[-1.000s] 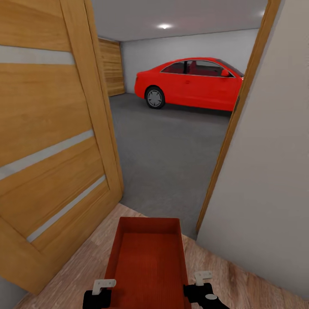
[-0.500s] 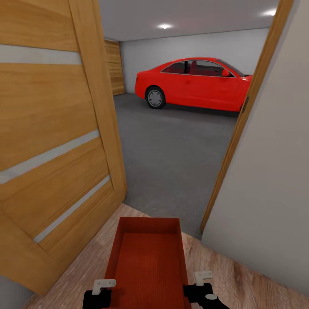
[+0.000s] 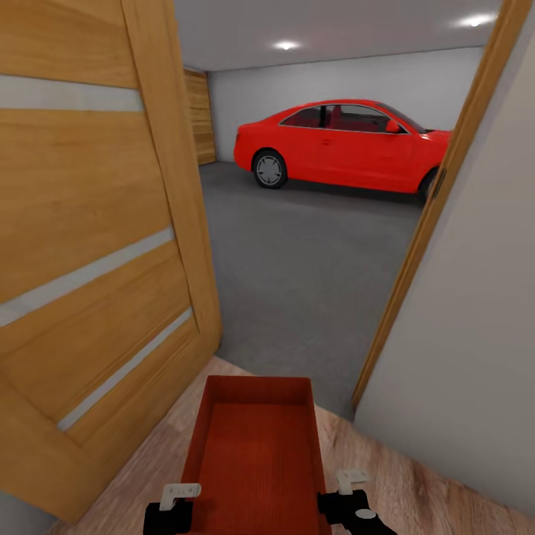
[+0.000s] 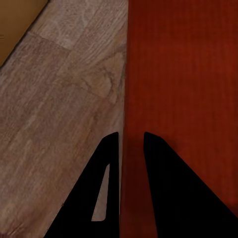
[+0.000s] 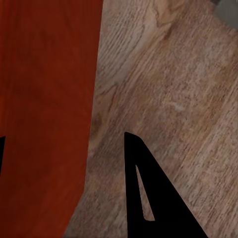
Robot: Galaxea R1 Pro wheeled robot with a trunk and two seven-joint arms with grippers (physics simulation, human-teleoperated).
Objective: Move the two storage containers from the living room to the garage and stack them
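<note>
Carrying the storage container [image 3: 256, 453] over the wood-plank floor [image 3: 416, 483], my left gripper [image 4: 131, 144] is clamped on its wall; my right gripper's [image 5: 64, 144] closure I cannot tell. Ahead, door [image 3: 89, 245] and doorframe [image 3: 438, 200] flank the garage floor [image 3: 312, 260] and red car [image 3: 342, 145].

the light wood-plank floor [image 3: 416, 490] runs up to the doorway, where the rough dark-grey concrete floor [image 3: 297, 260] of the garage begins. a shiny red coupe car [image 3: 338, 145] stands on the concrete at the far wall (its rear wheel plainly on the ground).
</note>
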